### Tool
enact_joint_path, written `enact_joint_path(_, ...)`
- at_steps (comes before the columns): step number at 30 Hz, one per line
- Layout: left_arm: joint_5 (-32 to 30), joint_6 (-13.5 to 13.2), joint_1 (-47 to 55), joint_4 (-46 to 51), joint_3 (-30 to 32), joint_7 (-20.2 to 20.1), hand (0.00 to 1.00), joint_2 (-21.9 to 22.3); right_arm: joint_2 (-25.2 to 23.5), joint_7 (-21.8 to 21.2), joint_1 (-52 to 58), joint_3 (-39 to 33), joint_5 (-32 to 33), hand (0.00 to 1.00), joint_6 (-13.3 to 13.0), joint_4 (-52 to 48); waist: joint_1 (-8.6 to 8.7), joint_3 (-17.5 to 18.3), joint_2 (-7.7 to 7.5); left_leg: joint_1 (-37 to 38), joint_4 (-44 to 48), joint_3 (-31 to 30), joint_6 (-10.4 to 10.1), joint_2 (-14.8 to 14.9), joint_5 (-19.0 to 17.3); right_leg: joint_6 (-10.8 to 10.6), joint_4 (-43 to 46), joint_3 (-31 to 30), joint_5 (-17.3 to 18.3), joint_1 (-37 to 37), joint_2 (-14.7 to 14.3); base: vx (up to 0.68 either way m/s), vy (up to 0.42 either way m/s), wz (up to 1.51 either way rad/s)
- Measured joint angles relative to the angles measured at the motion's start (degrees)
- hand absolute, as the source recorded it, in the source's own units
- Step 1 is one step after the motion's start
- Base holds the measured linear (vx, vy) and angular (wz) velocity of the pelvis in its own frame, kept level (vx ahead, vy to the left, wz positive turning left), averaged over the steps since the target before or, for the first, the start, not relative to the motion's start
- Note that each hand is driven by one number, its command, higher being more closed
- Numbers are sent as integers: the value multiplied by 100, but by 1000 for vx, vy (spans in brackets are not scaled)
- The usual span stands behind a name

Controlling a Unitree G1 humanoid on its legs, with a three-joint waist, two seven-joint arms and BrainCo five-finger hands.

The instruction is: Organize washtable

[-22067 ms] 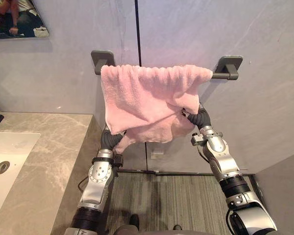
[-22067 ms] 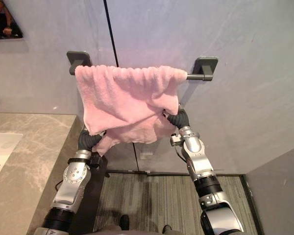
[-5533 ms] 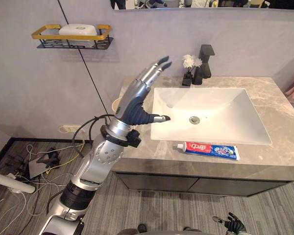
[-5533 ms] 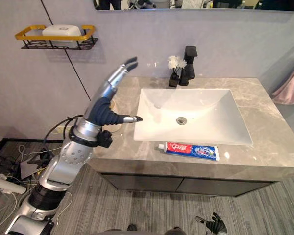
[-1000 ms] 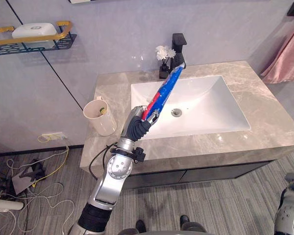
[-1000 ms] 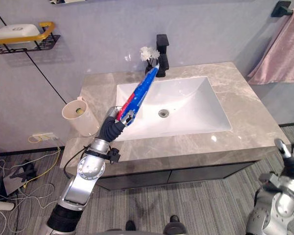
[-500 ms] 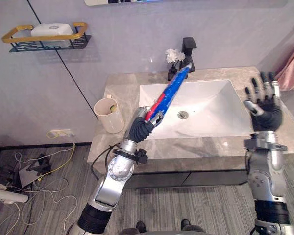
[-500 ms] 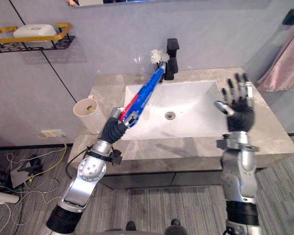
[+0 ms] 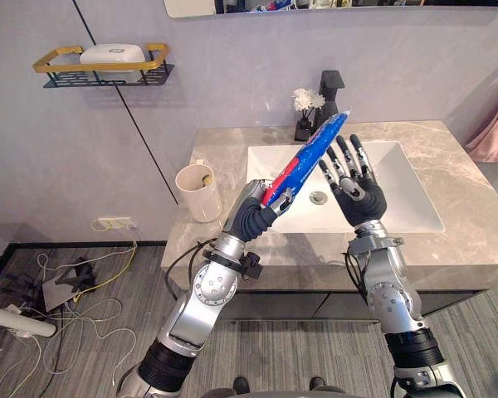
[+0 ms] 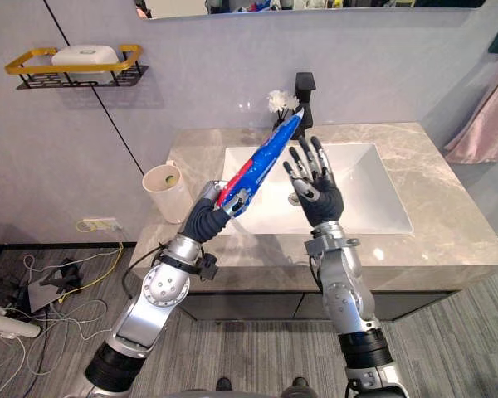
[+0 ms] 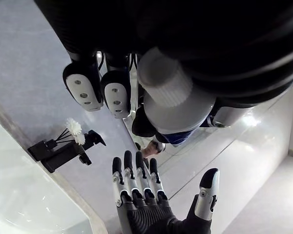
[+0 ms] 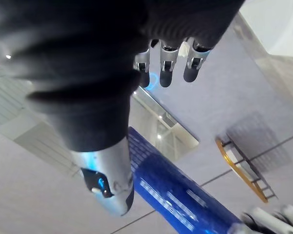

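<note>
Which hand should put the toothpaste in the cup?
Right, probably. The left hand grips the toothpaste by the low end, which should go into the cup. The right hand is open, holding nothing, reaching toward the tube's free end.

Long blue-and-red plastic toothpaste tube (image 9: 310, 155): off the counter, low cap end gripped in left hand (image 9: 251, 217), fingers curled round it. Tilted, crimped end up & far-right, above left part of white sink (image 9: 398, 191). Also cream round cup (image 9: 197, 192): upright, left end of grey marble countertop (image 9: 473, 240), sth yellow-green inside.
</note>
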State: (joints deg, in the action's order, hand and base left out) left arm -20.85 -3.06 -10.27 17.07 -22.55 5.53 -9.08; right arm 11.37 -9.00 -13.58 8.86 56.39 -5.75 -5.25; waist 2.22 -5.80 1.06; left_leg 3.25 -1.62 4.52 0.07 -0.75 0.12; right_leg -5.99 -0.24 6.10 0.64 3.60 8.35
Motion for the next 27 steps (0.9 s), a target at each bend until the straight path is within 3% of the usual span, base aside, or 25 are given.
enact_joint_path(18, -1, 6, 4, -221, -52, 2, 100, 202, -246, -205, -125, 461, 380, 0, 131, 391, -9, 47, -78, 169, -365, 0, 1, -17, 171, -12, -106, 8, -29, 11, -7, -6, -1, 0)
enact_joint_path(19, -1, 6, 14, -248, -52, 1, 100, 215, -251, -219, -125, 459, 380, 100, 148, 489, -12, 47, -78, 173, -365, 0, 1, -18, 171, -12, -105, 8, -29, 14, -6, 0, 0, 0)
enact_joint_path(27, 2, 6, 196, -364, -23, -16, 100, 223, -340, -267, -125, 400, 377, 100, 204, 691, -13, 47, -78, 179, -366, 1, 0, -18, 173, -13, -105, 7, -29, 16, -6, 0, 0, 0)
